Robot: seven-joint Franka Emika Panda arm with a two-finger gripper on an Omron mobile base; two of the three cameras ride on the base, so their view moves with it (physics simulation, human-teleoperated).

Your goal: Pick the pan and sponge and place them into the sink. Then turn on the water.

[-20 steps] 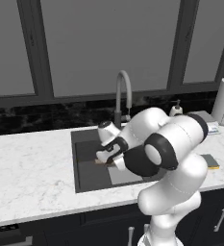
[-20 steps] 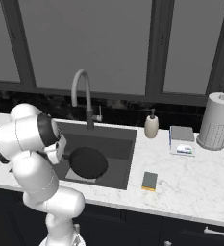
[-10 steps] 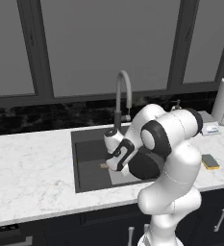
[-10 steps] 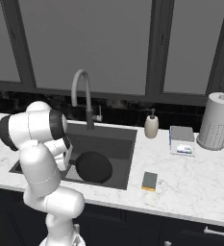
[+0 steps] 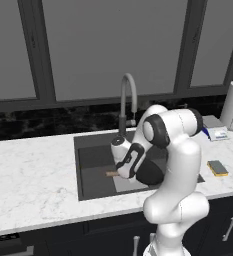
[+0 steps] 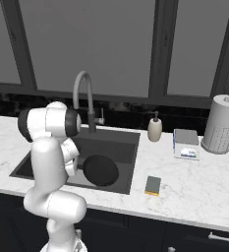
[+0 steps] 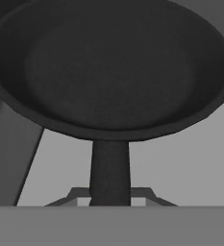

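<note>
The claw [image 5: 119,172] was closed on the pan's handle, holding the pan [image 6: 100,170] low inside the sink [image 5: 90,155], over the lighter grey square at its bottom. In the hand view the pan's [image 7: 108,67] round black bowl spread out beyond the handle. The faucet [image 6: 84,96] arched over the sink's back edge. The sponge [image 6: 153,185] lay flat on the marble surface [image 6: 185,184] just beside the sink's right front corner, well apart from the pan.
</note>
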